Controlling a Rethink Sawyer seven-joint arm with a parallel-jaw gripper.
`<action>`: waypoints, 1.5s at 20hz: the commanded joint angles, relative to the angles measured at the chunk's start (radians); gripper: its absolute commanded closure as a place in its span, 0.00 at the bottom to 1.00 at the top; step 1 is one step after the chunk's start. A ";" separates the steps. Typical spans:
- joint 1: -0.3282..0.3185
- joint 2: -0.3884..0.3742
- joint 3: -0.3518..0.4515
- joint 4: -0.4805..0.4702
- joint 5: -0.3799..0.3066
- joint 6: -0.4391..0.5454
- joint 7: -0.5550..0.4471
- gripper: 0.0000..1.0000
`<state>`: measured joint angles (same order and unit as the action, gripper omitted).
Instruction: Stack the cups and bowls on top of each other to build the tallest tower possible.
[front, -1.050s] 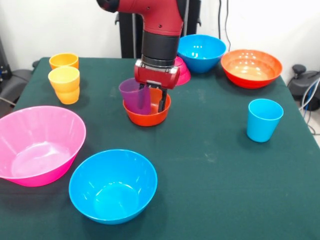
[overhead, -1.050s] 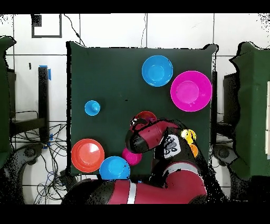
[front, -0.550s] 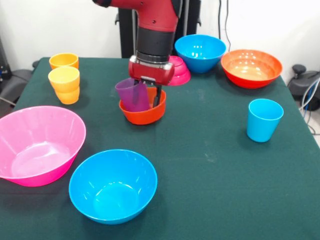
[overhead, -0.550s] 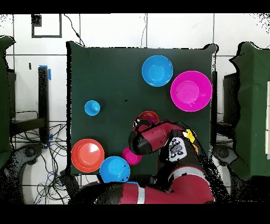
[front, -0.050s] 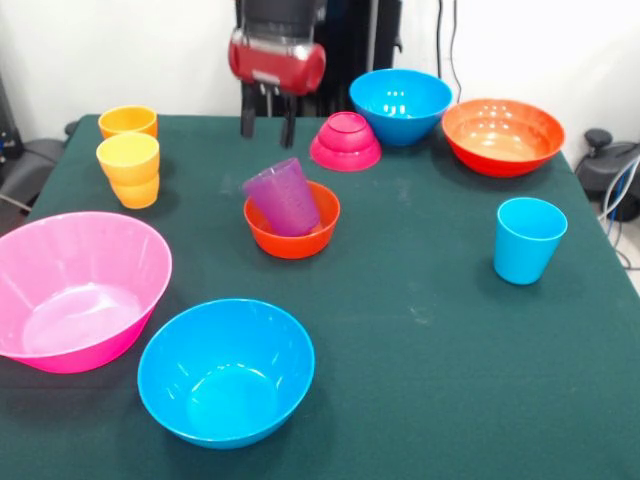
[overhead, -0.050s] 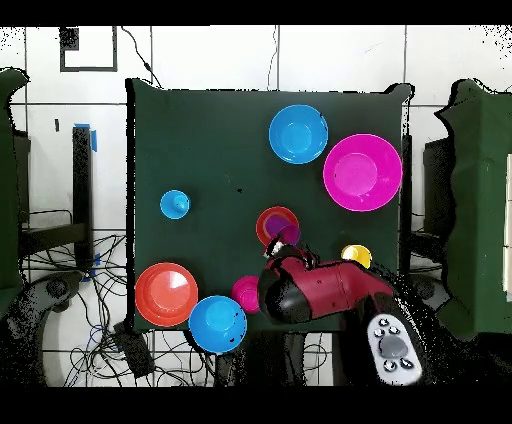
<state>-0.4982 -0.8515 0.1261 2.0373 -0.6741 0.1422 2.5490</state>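
1. Since a second ago your end effector (front, -0.050s: 267, 126) has risen clear of the purple cup (front, -0.050s: 283, 197); its fingers (front, -0.050s: 287, 130) hang parted and empty above the surface (front, -0.050s: 430, 330).
2. You'll find the purple cup leaning tilted inside the small orange-red bowl (front, -0.050s: 292, 225).
3. The magenta bowl (front, -0.050s: 345, 140) sits upside down just behind it.
4. A yellow cup and an orange cup stand one behind the other at the left; the blue cup (front, -0.050s: 527, 239) stands alone.
5. No readable writing shows anywhere.
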 joint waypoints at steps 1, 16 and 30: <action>-0.041 -0.196 0.209 0.183 0.099 0.207 -0.194 0.00; -0.088 -0.167 0.295 0.176 0.051 0.162 -0.129 0.00; -0.007 -0.003 0.191 0.066 -0.072 0.041 -0.038 0.00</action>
<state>-0.5613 -1.0065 0.3259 2.1585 -0.6400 0.2297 2.5490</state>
